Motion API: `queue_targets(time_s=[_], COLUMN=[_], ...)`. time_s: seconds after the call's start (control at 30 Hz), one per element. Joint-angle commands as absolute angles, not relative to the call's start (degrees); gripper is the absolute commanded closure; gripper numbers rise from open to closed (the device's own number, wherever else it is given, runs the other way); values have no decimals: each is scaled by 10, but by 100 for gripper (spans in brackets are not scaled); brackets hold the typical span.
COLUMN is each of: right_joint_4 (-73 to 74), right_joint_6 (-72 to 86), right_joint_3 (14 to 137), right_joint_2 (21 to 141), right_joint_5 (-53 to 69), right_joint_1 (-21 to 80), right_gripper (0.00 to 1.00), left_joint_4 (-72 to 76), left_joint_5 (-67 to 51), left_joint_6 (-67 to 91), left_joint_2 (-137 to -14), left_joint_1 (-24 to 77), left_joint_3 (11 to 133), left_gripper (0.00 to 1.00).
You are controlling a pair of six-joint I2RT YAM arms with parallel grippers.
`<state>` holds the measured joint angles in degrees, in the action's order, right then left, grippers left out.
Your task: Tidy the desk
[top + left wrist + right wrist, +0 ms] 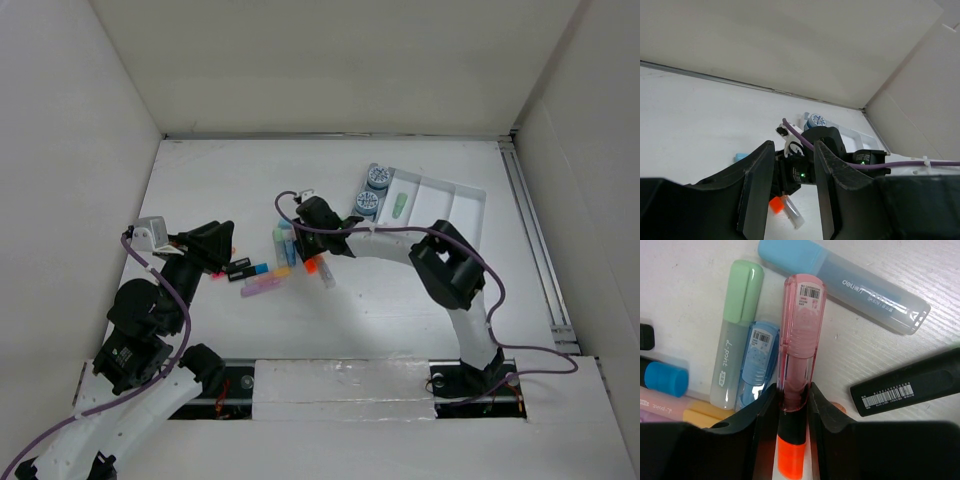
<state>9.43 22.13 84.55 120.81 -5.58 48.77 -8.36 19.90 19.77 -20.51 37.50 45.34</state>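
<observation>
right gripper (791,390) clamped on pink highlighter (802,335), its long axis running straight out between the jaws, in the pen pile mid desk (390,310). tray (438,198) lies beyond, rightward; right arm nearer. left gripper (792,150) apart, empty.

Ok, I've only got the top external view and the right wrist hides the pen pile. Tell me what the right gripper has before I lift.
Observer: In the right wrist view, the right gripper has a finger pressed on each side of a pink highlighter with a barcode label.
Operator: Check what lies against it.
Observer: A small blue highlighter lies right against it on the picture's left, with a green highlighter beyond that.
Operator: Now report the left gripper.
Observer: In the left wrist view, the left gripper stands open with nothing between its fingers.
</observation>
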Motion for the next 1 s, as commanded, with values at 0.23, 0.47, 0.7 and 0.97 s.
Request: queue_targets(time_s=[0.23, 0.47, 0.7, 0.97], right_joint_4=[14, -14, -71, -141], right_joint_6=[243, 254, 307, 456], right_joint_3=[809, 785, 694, 561], right_joint_2=[1135, 1089, 975, 890], right_joint_5=[-76, -92, -148, -97], right_joint_1=[491, 491, 433, 236], right_gripper=[89, 90, 89, 89], left_joint_4=[-54, -55, -55, -54], left_joint_5=[191, 190, 187, 185], left_joint_6=[192, 192, 192, 191], left_joint_2=[-210, -210, -208, -207], left_joint_1=[374, 374, 374, 374], left_joint_3=[447, 447, 447, 448], left_gripper=[66, 66, 66, 66])
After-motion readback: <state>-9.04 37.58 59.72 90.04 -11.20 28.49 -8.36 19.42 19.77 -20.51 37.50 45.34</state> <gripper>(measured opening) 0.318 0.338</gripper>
